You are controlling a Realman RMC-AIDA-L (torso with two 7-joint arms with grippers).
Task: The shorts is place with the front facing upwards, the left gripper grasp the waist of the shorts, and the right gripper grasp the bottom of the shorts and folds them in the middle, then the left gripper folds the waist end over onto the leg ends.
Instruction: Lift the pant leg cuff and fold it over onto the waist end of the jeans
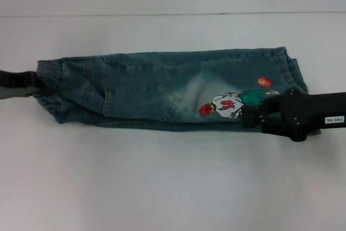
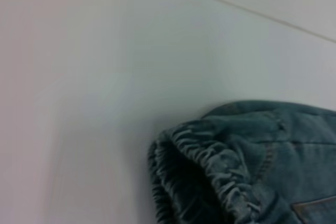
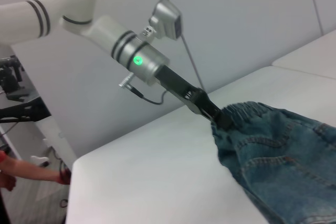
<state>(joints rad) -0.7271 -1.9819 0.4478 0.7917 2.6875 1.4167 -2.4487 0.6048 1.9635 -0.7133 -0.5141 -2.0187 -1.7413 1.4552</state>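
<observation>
The blue denim shorts (image 1: 157, 87) lie folded lengthwise on the white table (image 1: 162, 187), waist to the left and leg ends to the right, with a cartoon patch (image 1: 224, 105) near the legs. My left gripper (image 1: 33, 82) is shut on the elastic waist (image 1: 46, 82); the right wrist view shows the left gripper (image 3: 220, 117) pinching the gathered waistband (image 3: 247, 111). The left wrist view shows the waistband (image 2: 210, 171) close up. My right gripper (image 1: 250, 114) rests over the leg ends by the patch, covering the cloth beneath it.
A seam in the table runs behind the shorts, with more white table beyond. In the right wrist view, a dark stand (image 3: 18, 103) and a person's hand (image 3: 26, 174) are off the table's side.
</observation>
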